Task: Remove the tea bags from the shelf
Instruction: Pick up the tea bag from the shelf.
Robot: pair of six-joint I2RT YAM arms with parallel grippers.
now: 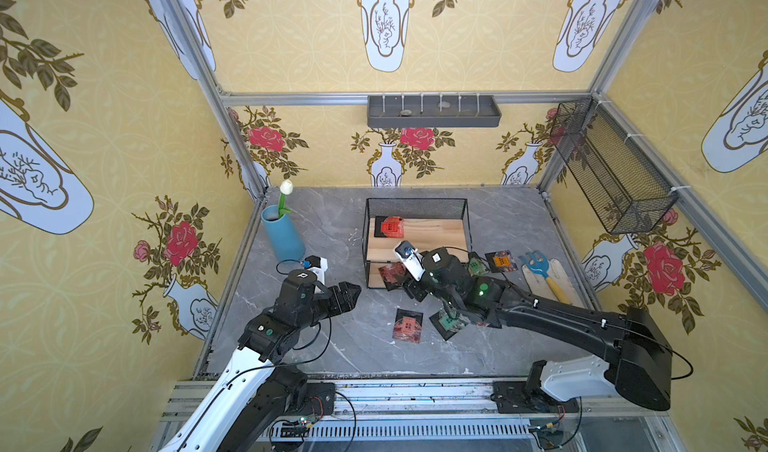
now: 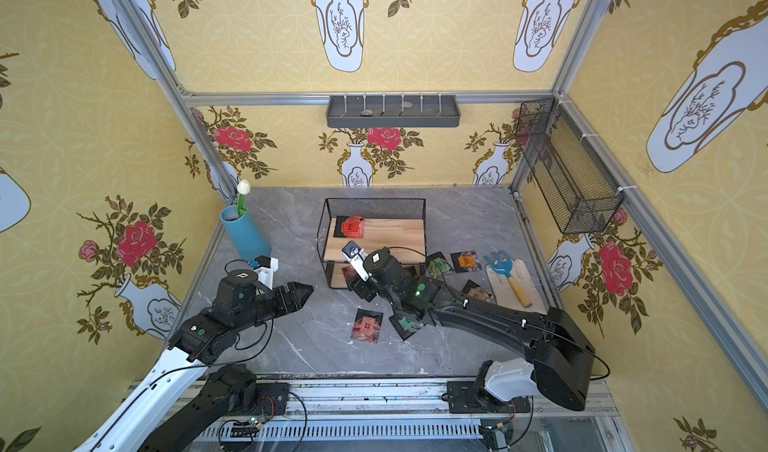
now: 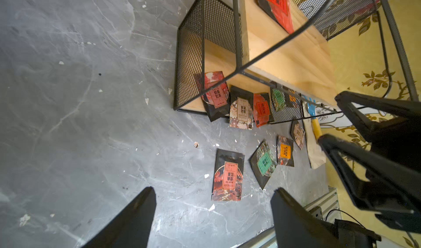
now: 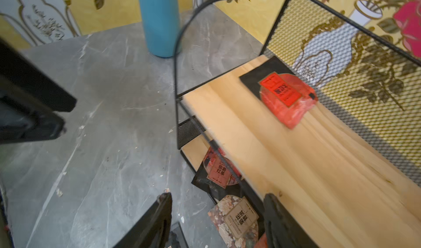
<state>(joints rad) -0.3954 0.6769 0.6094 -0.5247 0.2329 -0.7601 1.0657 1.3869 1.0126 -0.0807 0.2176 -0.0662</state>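
You're leaving tea bags (image 1: 390,226) on the shelf (image 1: 432,238), others lying on the table (image 1: 332,346); left gripper (image 3: 214,188) and right gripper (image 4: 218,194) are gaping empty.

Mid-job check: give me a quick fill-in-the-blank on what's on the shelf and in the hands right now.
The shelf's top board holds exactly ___ tea bag. Its label is ___. The left hand and right hand stand ___, gripping nothing. The vase is ___.
Missing: one; red; open; blue.
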